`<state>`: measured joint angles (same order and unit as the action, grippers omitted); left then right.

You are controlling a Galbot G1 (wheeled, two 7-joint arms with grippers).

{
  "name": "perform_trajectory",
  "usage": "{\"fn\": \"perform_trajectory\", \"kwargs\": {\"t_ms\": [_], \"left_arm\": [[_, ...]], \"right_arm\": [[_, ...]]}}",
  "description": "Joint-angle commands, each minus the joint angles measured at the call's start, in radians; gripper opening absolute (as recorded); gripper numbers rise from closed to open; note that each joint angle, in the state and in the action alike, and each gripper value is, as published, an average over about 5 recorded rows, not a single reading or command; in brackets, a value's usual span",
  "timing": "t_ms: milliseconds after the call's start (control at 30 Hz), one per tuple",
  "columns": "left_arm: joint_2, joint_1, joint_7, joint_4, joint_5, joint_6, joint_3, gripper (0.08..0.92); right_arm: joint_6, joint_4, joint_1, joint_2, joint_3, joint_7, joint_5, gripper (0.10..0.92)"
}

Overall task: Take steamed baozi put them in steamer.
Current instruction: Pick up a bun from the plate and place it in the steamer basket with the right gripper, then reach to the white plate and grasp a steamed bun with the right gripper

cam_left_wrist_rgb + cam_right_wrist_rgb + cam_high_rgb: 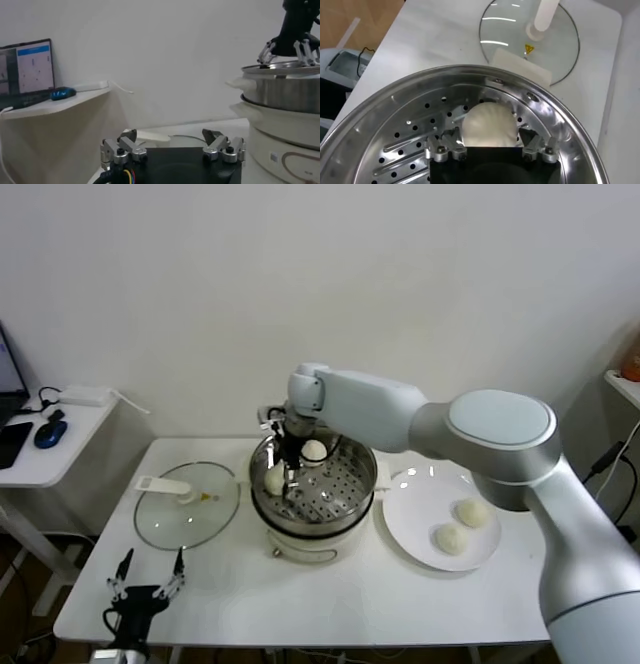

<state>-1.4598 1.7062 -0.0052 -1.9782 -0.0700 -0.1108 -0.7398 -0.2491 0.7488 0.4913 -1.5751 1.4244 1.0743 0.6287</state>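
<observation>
— Nearest, what's there?
— Left gripper, fingers spread, idle at the table's near edge.
— And the right gripper?
— Spread around a round cream-white dough bun on the shiny steel steamer tray.

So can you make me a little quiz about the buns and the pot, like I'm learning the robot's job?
1. How many steamed baozi sit inside the steamer?
2. True or false: the white plate is empty.
3. Which lies nearest the parked left gripper: A) glass lid B) plate C) laptop

Key:
1. Two: one at the back and one between the fingers of the right gripper, which are spread apart.
2. False: two baozi remain on it.
3. A
</observation>
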Motion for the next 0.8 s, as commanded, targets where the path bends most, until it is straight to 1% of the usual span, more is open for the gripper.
{"fn": "perform_trajectory", "kwargs": {"t_ms": [33,133,267,467,667,800], "left_arm": [[0.002,0.002,-0.001,0.001,-0.003,-0.001,-0.001,0.823],[0.002,0.0,-0.001,-0.001,-0.003,0.0,0.0,0.823],[0.003,-0.003,0.0,-0.003,-0.002,0.002,-0.001,0.823],[0.007,-0.012,0.0,-0.006,-0.002,0.006,-0.001,0.823],[0.015,-0.012,-0.001,-0.01,-0.008,-0.002,0.004,0.823],[0.019,-0.007,-0.001,-0.018,-0.016,-0.007,0.008,0.823]], "right_arm": [[0.0,0.033,0.024,0.029,-0.001,0.004,0.003,0.821],[-0.001,0.103,0.077,0.082,0.011,0.004,0.04,0.822],[0.004,0.241,0.206,0.184,0.06,0.006,0.135,0.823],[0.012,0.466,0.375,0.393,0.133,0.009,0.214,0.823],[0.017,0.612,0.454,0.619,0.2,0.014,0.189,0.823],[0.023,0.651,0.466,0.737,0.228,0.02,0.131,0.823]]}}
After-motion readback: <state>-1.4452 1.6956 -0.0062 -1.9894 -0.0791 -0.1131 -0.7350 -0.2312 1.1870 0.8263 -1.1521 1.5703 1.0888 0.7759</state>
